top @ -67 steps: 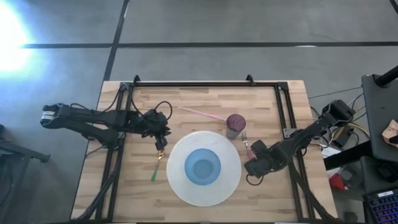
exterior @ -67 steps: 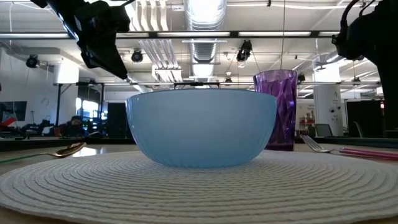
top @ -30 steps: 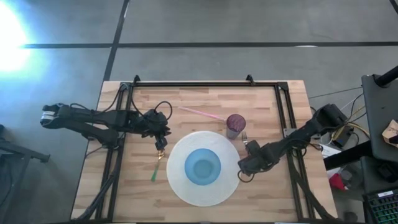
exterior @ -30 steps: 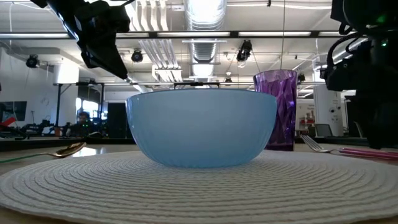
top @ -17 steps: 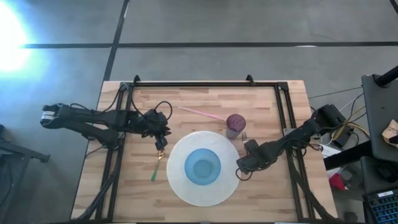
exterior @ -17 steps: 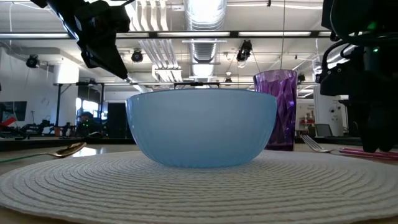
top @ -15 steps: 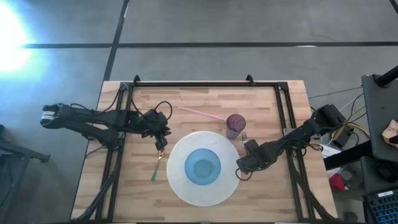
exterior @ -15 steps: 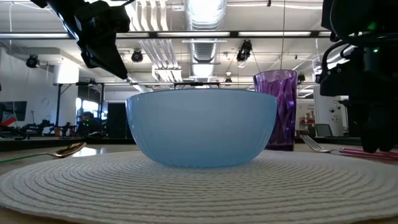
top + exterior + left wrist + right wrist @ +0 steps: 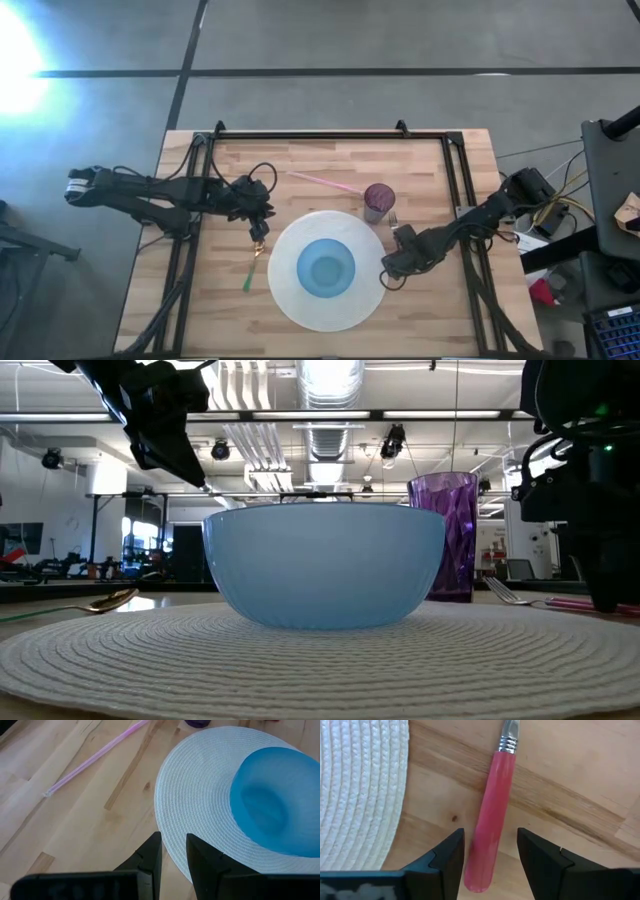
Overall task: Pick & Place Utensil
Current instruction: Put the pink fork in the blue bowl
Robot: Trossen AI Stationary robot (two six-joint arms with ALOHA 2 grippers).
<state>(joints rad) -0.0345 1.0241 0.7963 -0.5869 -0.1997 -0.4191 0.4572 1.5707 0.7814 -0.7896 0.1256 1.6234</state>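
Note:
A fork with a pink handle (image 9: 492,810) lies on the wood right of the white placemat (image 9: 290,300), its tines (image 9: 393,217) near the purple cup (image 9: 378,200). My right gripper (image 9: 490,834) points down over the handle and is open, with one finger on each side of it near its free end. I cannot tell whether the fingers touch it. In the high view the right arm hides the handle. My left gripper (image 9: 258,228) hangs above the table left of the placemat, its fingers a narrow gap apart with nothing between them. A green-handled spoon (image 9: 250,268) lies below it.
A blue bowl (image 9: 327,268) sits in the middle of the placemat. A pink straw (image 9: 325,183) lies on the wood toward the far edge. A black frame (image 9: 330,134) runs along the table's far, left and right sides. Bare wood lies at the far left.
My right gripper has moved a little toward the placemat and sunk to the table, so that its fingers now stand on either side of the fork's handle. The fork has not moved.

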